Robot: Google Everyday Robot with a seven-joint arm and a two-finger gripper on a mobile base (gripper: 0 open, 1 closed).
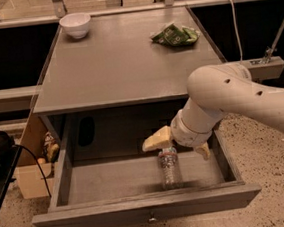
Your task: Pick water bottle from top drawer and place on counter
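The water bottle (170,169) lies on the floor of the pulled-out top drawer (146,208), right of centre, with its length running front to back. My gripper (179,146) hangs from the white arm just above the bottle's far end. It is open, with one tan finger (157,138) to the left of the bottle and the other (203,152) to the right. The bottle's cap end is just beneath the left finger. The grey counter (122,62) is above the drawer.
A white bowl (75,25) stands at the counter's far left corner. A green crumpled bag (174,34) lies at its far right. A cardboard box (29,166) sits on the floor and a dark object with a cable on a black stand to the left of the cabinet.
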